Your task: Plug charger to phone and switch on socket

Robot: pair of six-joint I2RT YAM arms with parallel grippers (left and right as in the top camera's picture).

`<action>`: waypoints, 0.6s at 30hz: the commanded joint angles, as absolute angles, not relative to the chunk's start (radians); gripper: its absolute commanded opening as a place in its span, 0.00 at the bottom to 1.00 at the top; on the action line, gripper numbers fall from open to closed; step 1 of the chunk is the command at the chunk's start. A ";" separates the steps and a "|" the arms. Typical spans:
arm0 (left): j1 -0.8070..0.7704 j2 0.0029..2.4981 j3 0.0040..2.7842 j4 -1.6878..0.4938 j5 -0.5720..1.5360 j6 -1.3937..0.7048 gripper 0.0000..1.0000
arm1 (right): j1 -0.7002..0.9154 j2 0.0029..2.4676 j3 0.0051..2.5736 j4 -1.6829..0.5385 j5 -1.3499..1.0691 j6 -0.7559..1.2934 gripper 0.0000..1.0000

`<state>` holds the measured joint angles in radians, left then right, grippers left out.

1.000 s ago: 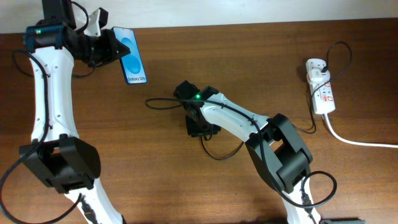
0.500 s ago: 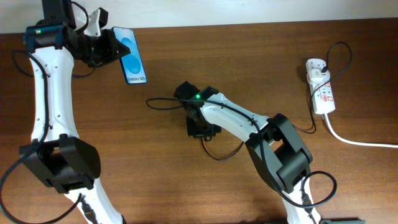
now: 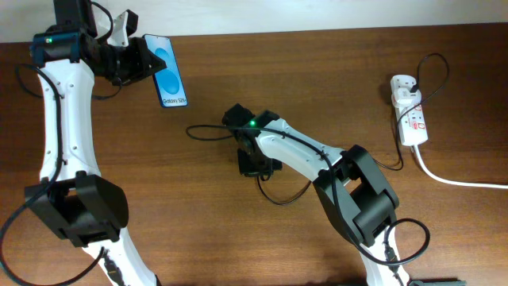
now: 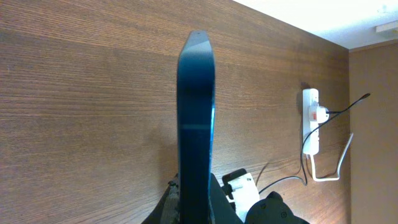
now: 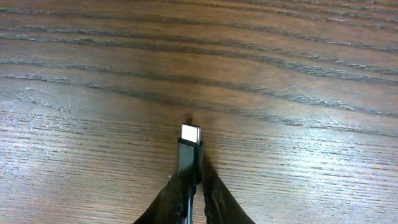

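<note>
1. Still, nothing has shifted: our left gripper [image 3: 148, 62] stays clamped on the slim, blue-screened black phone [image 3: 168, 73], far left.
2. Our right gripper [image 5: 194, 182] is closing on the thin black charger cable [image 5: 190, 149] by its plug, mid-table, well apart from the phone.
3. We judge plugging in still pending, and the white elongated power-strip socket [image 3: 410, 111] sits untouched at the right.

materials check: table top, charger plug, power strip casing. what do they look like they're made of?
Table: wood or wood-look laminate; brown, with dark grain lines and a slight sheen.
Charger plug: matte black body, probably moulded plastic; the bright silvery tip is likely metal.
Power strip: smooth white casing, probably plastic; too small to judge the finish.
</note>
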<state>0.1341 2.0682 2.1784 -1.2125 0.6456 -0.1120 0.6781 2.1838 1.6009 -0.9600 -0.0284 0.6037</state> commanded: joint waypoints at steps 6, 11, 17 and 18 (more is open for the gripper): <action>0.141 2.052 2.194 -1.210 0.658 -0.100 0.00 | 0.687 2.219 1.610 -0.949 -0.045 0.611 0.12; 0.141 2.052 2.194 -1.211 0.658 -0.100 0.00 | 0.687 2.219 1.610 -0.949 -0.045 0.611 0.12; 0.141 2.052 2.194 -1.211 0.658 -0.100 0.00 | 0.687 2.219 1.610 -0.949 -0.044 0.611 0.10; 0.141 2.052 2.194 -1.211 0.658 -0.100 0.00 | 0.687 2.219 1.610 -0.949 -0.044 0.611 0.09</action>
<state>0.1345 2.0682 2.1784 -1.2125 0.6456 -0.1120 0.6781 2.1845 1.6009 -0.9520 -0.0360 0.6025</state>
